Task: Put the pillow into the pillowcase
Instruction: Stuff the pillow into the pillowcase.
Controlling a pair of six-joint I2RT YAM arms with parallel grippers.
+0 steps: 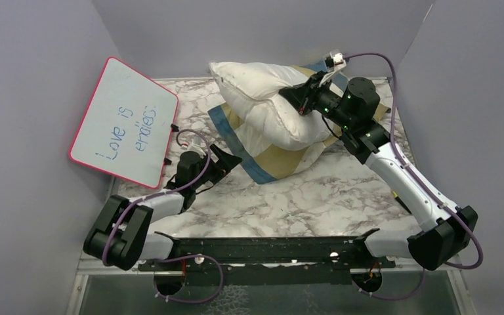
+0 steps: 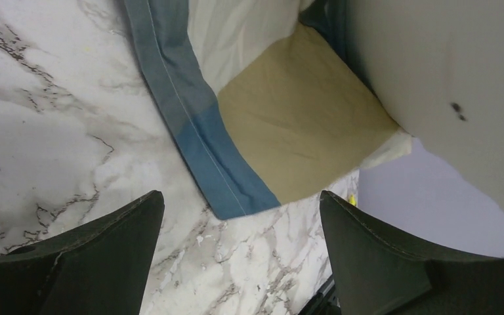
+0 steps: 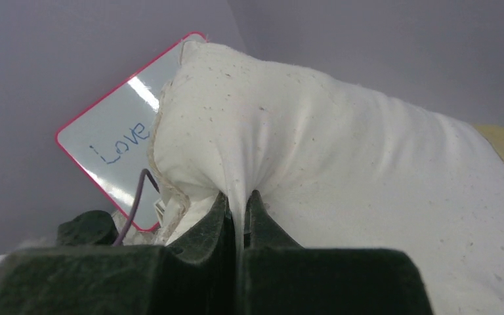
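1. The pillow [image 1: 269, 98] is at 12 o'clock on the desk [image 1: 302, 203]. It is bunched and partly lifted, and none of it is inside the pillowcase [image 1: 279, 161].
2. The pillowcase lies partly raised under the pillow and spreads out toward 7 o'clock, with its blue hem on the near-left edge.
3. My right hand [image 3: 236, 203] is pressed together on a fold of the pillow's cover at the pillow's 3 o'clock side, and holds it up.
4. My left hand [image 2: 236, 249] is spread wide and holds nothing. It sits just off the pillowcase's corner at 8 o'clock.
5. My judgement is that the task is at an early stage. The mouth is yet to be opened, and all of the feeding in is left to do.
6. I cannot tell which edge is the mouth. The pillow hides the pillowcase's far half, and I cannot make out the pillow's tag.
7. A whiteboard [image 1: 125, 125] leans at 10 o'clock.
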